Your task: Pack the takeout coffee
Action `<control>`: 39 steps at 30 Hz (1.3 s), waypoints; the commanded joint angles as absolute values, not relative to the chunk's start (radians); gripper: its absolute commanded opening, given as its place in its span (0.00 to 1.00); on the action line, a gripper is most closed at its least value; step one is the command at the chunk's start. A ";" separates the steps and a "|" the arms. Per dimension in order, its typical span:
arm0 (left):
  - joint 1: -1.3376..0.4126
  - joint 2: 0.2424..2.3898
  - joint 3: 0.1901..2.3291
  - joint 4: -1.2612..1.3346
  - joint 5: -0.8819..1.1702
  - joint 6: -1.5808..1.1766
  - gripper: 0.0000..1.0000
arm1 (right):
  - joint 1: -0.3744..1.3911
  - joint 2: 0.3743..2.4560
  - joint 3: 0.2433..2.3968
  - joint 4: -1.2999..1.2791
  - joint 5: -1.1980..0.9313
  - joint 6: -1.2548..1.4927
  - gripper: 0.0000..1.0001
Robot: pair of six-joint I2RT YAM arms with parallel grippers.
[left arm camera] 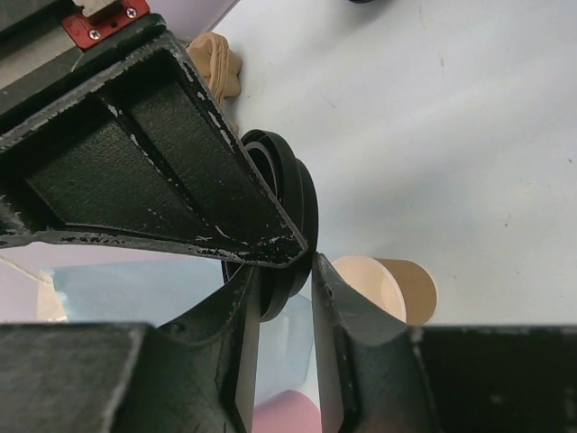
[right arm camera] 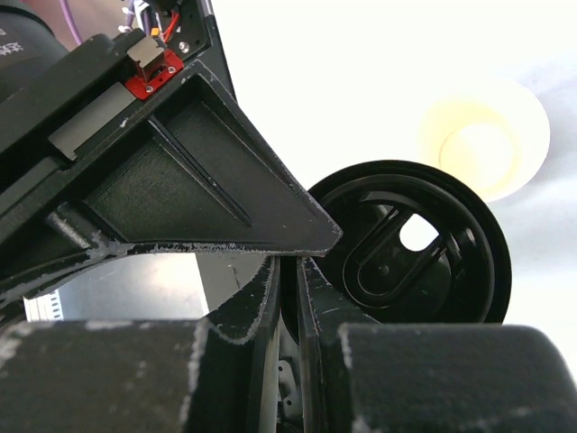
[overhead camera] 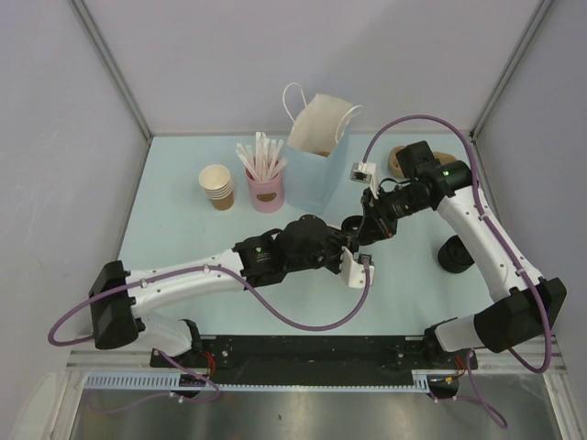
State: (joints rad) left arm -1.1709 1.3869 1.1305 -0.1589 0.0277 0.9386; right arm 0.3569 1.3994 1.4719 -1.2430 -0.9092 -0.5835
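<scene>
The right gripper is pinching the edge of the black lid. Its two fingers are pressed nearly together on the thin rim. The left gripper is sitting at the same lid, with one finger on each side of the edge. They look snug, but I cannot tell if they are squeezing yet. So the lid is hanging in the air between both arms, over the middle of the table, on the near side of the paper bag.

The coffee is not put together yet. A paper cup with no lid is standing open on the table, past the lid. From above I cannot see it. The arms are probably hiding it.

This looks like passing the lid from one gripper to the other. To do it well, the left one should be holding tight before the right one lets go. It should not squeeze too hard, because thin plastic probably bends. Then the lid needs to go flat onto the cup.
</scene>
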 commanded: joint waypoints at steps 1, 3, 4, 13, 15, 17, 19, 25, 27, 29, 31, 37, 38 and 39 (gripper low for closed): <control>-1.189 1.402 1.167 -0.130 0.003 0.913 0.16 | 0.354 1.379 1.485 -1.213 -0.917 -0.574 0.08; -1.189 1.397 1.157 -0.124 0.003 0.910 0.15 | 0.348 1.361 1.505 -1.218 -0.905 -0.580 0.18; -1.189 1.394 1.152 -0.121 0.003 0.908 0.14 | 0.333 1.356 1.515 -1.223 -0.905 -0.583 0.20; -1.183 1.355 1.077 -0.078 -0.029 0.888 0.10 | 0.230 1.299 1.693 -1.292 -0.867 -0.630 0.48; -1.174 1.347 1.071 -0.077 -0.018 0.868 0.08 | 0.213 1.283 1.709 -1.298 -0.850 -0.640 0.51; -1.158 1.342 1.072 -0.075 -0.008 0.845 0.03 | 0.212 1.258 1.707 -1.295 -0.838 -0.646 0.51; -1.143 1.344 1.081 -0.084 0.026 0.816 0.00 | 0.215 1.238 1.694 -1.299 -0.812 -0.653 0.52; -1.028 1.318 1.169 -0.149 0.237 0.609 0.00 | 0.238 1.114 1.573 -1.226 -0.684 -0.715 0.57; -0.970 1.305 1.186 -0.150 0.299 0.520 0.00 | 0.247 1.014 1.481 -1.160 -0.619 -0.715 0.63; -0.910 1.299 1.186 -0.138 0.399 0.423 0.00 | 0.281 0.953 1.436 -1.068 -0.568 -0.715 0.70; -0.870 1.290 1.180 -0.114 0.501 0.352 0.00 | 0.287 0.896 1.394 -1.036 -0.549 -0.744 0.75; -0.698 1.289 1.111 0.136 0.768 -0.123 0.00 | 0.328 0.861 1.323 -0.910 -0.534 -0.733 0.87; -0.660 1.293 1.091 0.181 0.834 -0.188 0.00 | 0.350 0.859 1.313 -0.885 -0.535 -0.729 0.89; -0.643 1.295 1.082 0.278 0.866 -0.249 0.00 | 0.359 0.861 1.307 -0.865 -0.537 -0.726 0.90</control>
